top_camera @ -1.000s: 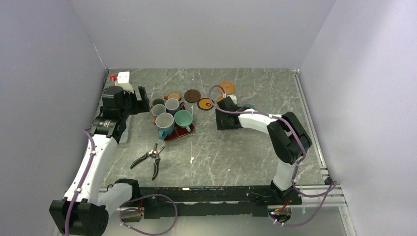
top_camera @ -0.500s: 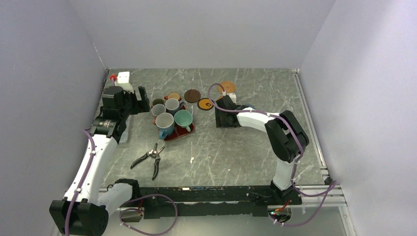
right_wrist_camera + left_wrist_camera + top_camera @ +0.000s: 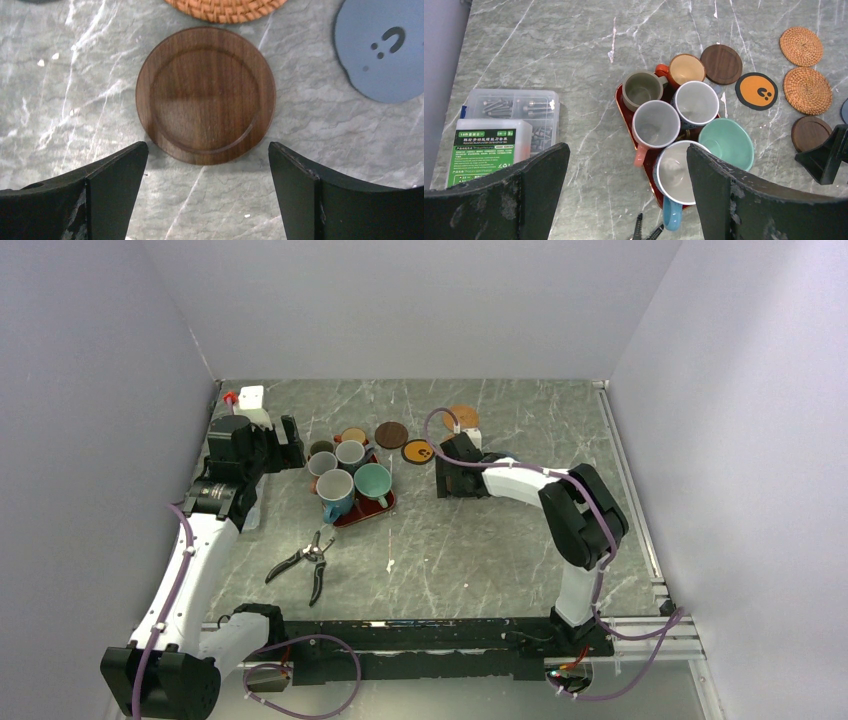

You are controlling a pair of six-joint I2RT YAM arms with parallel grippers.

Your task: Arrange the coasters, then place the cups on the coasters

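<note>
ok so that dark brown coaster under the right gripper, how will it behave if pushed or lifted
The dark brown coaster looks like wood, so probably stiff and light. Lying flat on the smooth table, it would likely slide, not roll; its thin edge may be hard to pinch.

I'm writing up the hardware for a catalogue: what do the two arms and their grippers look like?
The left arm and right arm have white links between bulky black joints. A thin purple cable runs along each. The left gripper and right gripper each have two broad black wedge fingers, lightly scuffed.
</note>
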